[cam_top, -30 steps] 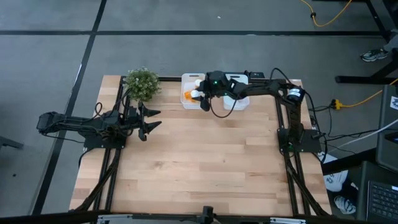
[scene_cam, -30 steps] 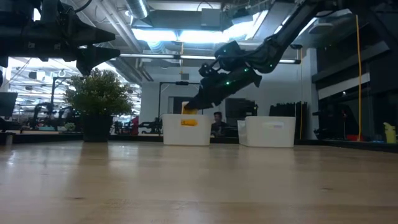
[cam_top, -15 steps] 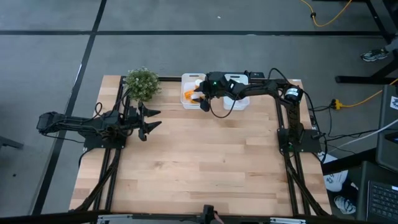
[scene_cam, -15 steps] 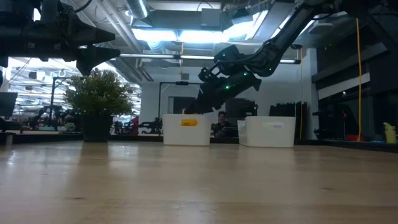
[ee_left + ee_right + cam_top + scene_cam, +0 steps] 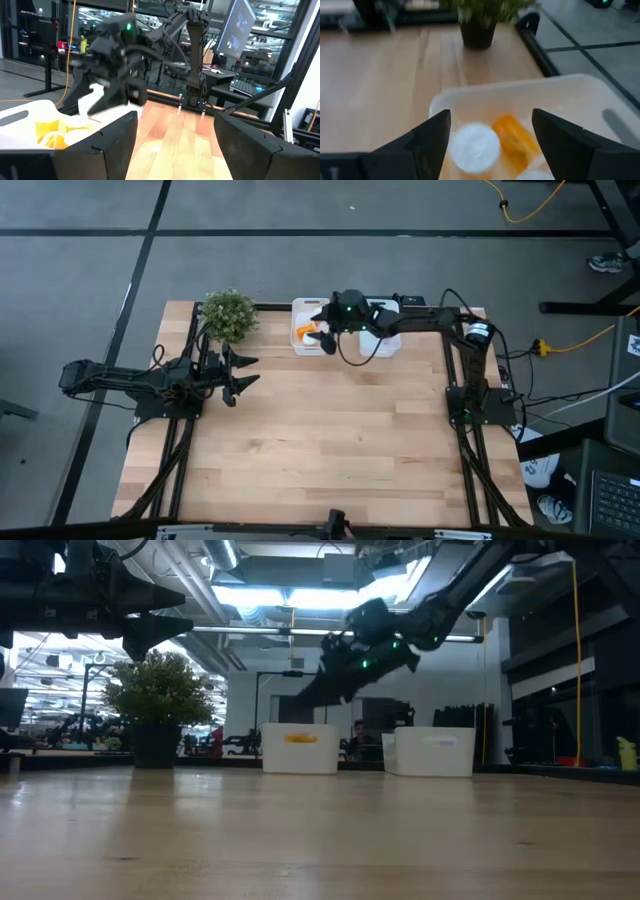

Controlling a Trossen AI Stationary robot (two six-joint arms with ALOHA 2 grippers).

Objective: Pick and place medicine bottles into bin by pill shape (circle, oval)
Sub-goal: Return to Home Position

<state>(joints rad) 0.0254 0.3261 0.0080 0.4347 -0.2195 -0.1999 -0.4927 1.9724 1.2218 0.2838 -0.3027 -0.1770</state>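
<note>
Right gripper (image 5: 322, 332), open and empty, hovers over the left white bin (image 5: 299, 307) at the far edge of the desk (image 5: 320, 440), orange bottles (image 5: 514, 136) inside beneath it; potted plant (image 5: 228, 314) nearby, left gripper (image 5: 240, 372) open near left edge.

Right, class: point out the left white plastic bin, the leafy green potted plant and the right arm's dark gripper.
Left white plastic bin (image 5: 300, 758): low view, its front wall.
Leafy green potted plant (image 5: 229, 315): high view, middle of the foliage.
Right arm's dark gripper (image 5: 490, 116): right wrist view, midway between its open fingertips.
</note>
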